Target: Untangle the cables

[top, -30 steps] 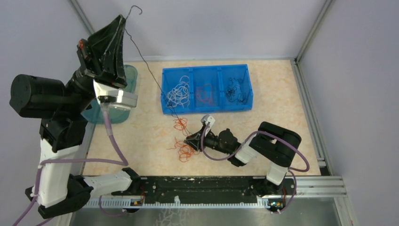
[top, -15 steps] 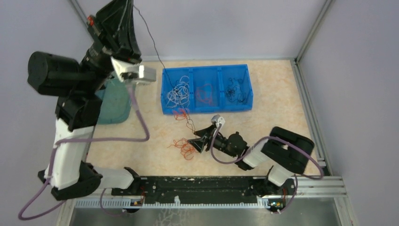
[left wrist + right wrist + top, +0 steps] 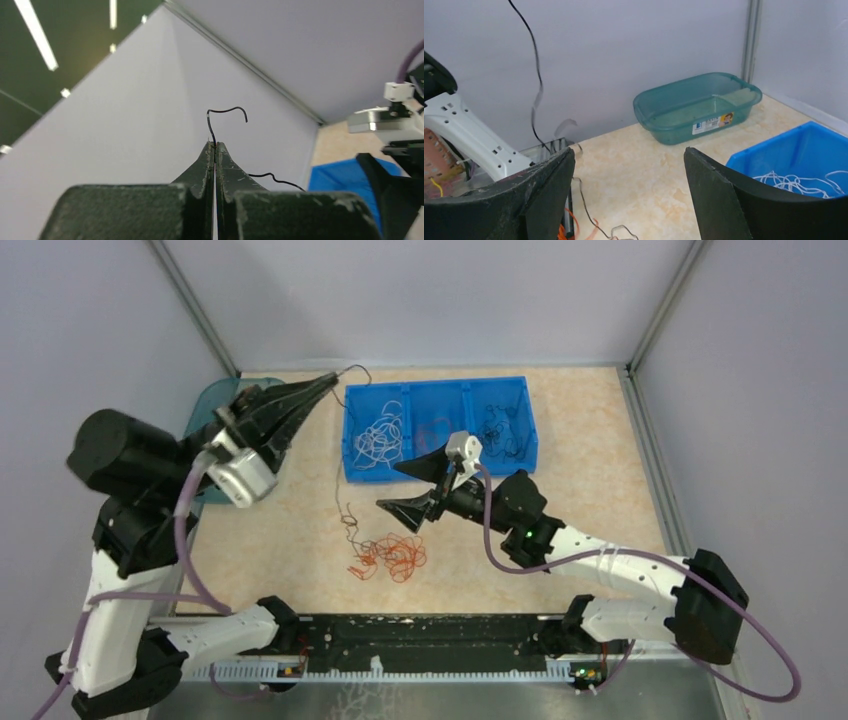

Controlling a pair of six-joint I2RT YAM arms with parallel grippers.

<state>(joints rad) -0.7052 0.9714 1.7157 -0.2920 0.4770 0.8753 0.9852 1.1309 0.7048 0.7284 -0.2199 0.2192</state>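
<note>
Black cable (image 3: 227,110) pinched in the closed left gripper (image 3: 215,148), trailing away from it to the orange clump (image 3: 392,558) near the spread, empty right gripper (image 3: 389,488). Risk: nothing pins the clump, so a pull may drag orange strands along and tighten the snag.

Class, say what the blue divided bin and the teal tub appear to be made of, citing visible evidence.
Blue bin: probably moulded plastic, opaque, slight sheen; uniform colour, integral dividers. Teal tub: probably translucent glossy plastic; its interior shows through the walls.
</note>
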